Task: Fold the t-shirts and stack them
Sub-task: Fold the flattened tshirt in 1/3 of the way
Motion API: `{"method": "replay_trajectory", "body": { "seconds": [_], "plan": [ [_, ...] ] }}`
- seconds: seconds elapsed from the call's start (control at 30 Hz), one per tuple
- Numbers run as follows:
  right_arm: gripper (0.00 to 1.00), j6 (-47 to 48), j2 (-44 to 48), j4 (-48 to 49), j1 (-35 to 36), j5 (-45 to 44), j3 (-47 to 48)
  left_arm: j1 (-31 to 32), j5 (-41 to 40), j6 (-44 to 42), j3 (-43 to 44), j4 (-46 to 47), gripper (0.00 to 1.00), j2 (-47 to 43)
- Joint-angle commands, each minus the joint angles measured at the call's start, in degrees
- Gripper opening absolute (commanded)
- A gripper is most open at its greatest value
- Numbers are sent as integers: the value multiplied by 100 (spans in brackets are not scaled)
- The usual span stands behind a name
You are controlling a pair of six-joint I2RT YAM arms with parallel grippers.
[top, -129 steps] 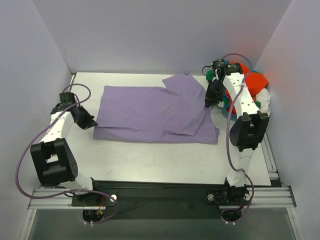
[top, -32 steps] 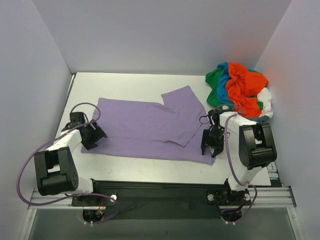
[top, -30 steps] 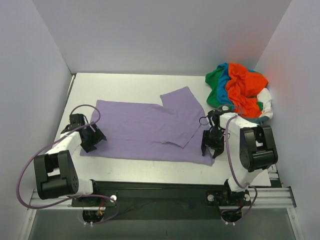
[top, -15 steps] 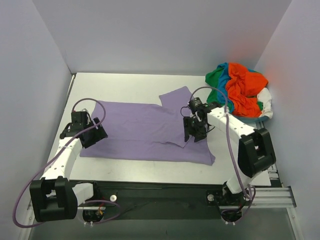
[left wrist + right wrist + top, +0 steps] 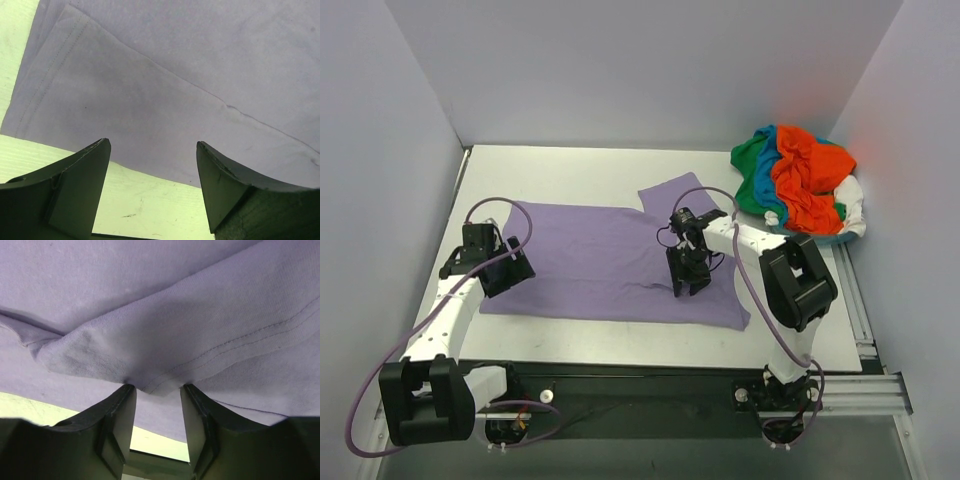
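Observation:
The lavender t-shirt (image 5: 590, 255) lies spread flat across the table, with a flap folded over its right part. My right gripper (image 5: 682, 285) is low on that flap's lower corner. In the right wrist view the jaws (image 5: 157, 387) stand partly apart, with the stitched hem of the lavender t-shirt (image 5: 150, 290) bunched at their tips. My left gripper (image 5: 507, 272) hovers over the shirt's lower left edge. It is open (image 5: 152, 145), and the lavender t-shirt (image 5: 175, 75) lies just ahead of it with nothing between the fingers. The other t-shirts (image 5: 800, 185) are heaped at the back right: orange-red, green, teal-blue and white.
White walls close in the table (image 5: 570, 170) on the left, back and right. A black rail (image 5: 640, 375) runs along the near edge by the arm bases. The heap of shirts leans against the right wall.
My right gripper has travelled down and toward the near edge from the shirt's upper right to the folded flap's corner, and its jaws have narrowed. My left gripper shifted toward the near edge and has opened.

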State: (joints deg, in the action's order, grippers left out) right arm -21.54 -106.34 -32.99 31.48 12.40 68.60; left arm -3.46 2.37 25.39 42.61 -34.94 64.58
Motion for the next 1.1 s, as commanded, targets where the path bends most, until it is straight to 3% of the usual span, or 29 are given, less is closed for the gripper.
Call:
{"method": "replay_trajectory", "body": {
  "seconds": [0.0, 0.13, 0.37, 0.43, 1.07],
  "plan": [
    [40, 53, -44, -76, 7, -141, 127, 12, 53, -130, 46, 22, 80, 11],
    [33, 123, -106, -49, 7, -194, 189, 12, 53, -166, 55, 66, 80, 108],
    [4, 141, -9, -102, -2, -203, 382, 12, 62, -183, 20, 136, 80, 196],
    [1, 159, 8, -137, 7, -238, 522, 12, 62, -175, 10, 136, 80, 204],
    [16, 431, -1151, -489, 51, -300, 2438, 30, 27, -174, 11, 66, 80, 336]
  ]
}}
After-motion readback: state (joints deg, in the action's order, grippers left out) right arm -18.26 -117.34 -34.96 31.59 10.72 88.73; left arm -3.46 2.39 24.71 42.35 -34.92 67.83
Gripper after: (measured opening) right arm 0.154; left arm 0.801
